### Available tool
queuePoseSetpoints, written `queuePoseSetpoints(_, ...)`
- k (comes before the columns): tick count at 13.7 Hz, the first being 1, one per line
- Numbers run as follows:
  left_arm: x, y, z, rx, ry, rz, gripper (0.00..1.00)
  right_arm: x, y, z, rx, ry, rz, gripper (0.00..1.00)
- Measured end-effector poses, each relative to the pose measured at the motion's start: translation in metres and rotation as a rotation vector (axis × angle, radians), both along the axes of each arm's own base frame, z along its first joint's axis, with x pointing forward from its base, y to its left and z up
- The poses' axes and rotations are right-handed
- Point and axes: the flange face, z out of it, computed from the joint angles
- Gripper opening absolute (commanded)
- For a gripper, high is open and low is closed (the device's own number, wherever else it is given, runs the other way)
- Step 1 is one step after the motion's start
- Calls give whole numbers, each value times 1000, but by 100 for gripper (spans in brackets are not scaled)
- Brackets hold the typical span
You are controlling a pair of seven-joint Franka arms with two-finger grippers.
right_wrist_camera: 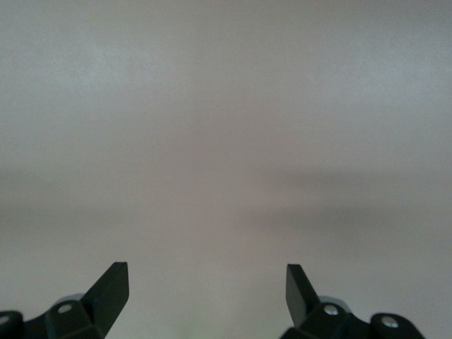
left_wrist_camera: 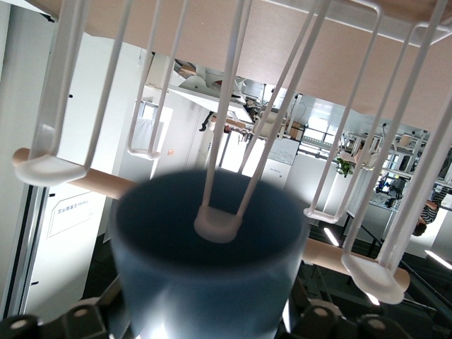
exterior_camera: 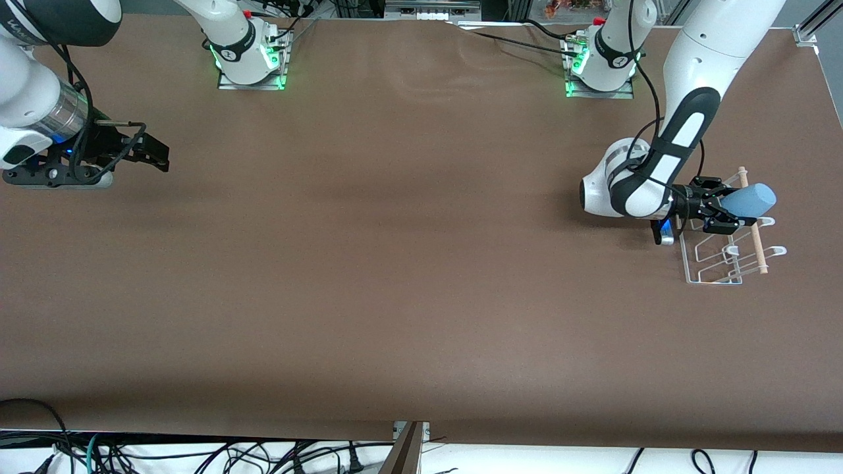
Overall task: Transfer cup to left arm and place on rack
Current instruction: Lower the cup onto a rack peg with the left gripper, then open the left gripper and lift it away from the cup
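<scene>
1. Now the cup sits on a rack prong, mouth toward the table, axis across my reach; I cannot tell whether it is gripped or released.
2. Right gripper waits, spread and empty, well apart.

A brown table covering is being shown spread wide under even light, faintly rippled toward the arms' bases. Dark cables are being seen tangled along a white strip at the edge nearest the front camera. Bright ceiling lights are being glimpsed in the left wrist view.
</scene>
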Motion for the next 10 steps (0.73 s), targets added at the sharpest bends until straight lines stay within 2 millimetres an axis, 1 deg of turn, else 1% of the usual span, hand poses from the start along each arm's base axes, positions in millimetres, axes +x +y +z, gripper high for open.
queuePoseSetpoints(5, 1, -1, 1, -3, -22, -3, 100, 2, 0, -6, -1, 12, 0, 99)
queuePoseSetpoints(7, 4, -2, 5, -13, -41, 15, 100, 3, 0, -7, -1, 13, 0, 99)
queuePoseSetpoints(9, 11, -7, 17, -83, -81, 117, 100, 3, 0, -7, -1, 13, 0, 99)
queuePoseSetpoints(10, 17, -13, 29, -131, -112, 167, 100, 3, 0, -7, -1, 13, 0, 99)
